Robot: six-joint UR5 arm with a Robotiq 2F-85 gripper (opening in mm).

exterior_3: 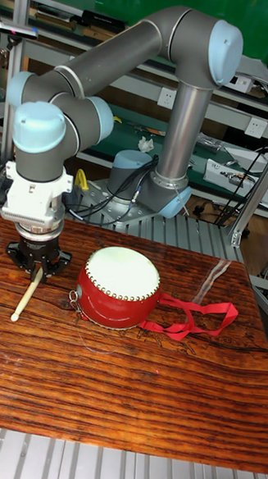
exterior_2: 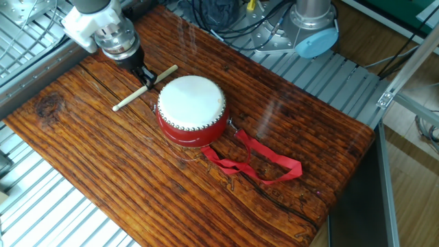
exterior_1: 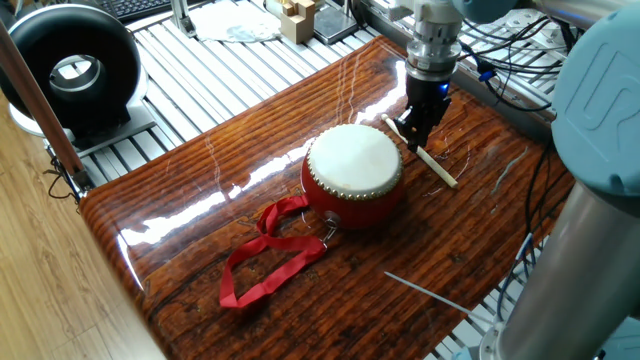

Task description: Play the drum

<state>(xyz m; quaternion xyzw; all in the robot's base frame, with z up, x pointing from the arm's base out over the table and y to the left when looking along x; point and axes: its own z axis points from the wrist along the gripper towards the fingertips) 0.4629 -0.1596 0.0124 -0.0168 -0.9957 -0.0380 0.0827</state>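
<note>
The drum (exterior_1: 352,170) (exterior_2: 191,101) (exterior_3: 119,286) stands upright on the wooden table (exterior_1: 200,200), cream skin facing up. Its red ribbon strap (exterior_1: 270,255) (exterior_2: 264,161) (exterior_3: 191,318) trails loose across the board. A pale wooden drumstick (exterior_1: 435,165) (exterior_2: 127,101) (exterior_3: 22,301) lies flat on the table just beside the drum. My gripper (exterior_1: 414,131) (exterior_2: 146,77) (exterior_3: 39,272) points straight down over the middle of the stick. Its fingers are spread on either side of the stick. The fingertips are low, close to the tabletop, and apart from the drum.
A big black ring-shaped device (exterior_1: 72,65) sits on the slatted bench beyond one table end. A thin metal rod (exterior_1: 425,290) lies near the table edge. Wooden blocks (exterior_1: 297,18) and cables lie on the bench. The arm's base (exterior_2: 312,27) stands behind the table.
</note>
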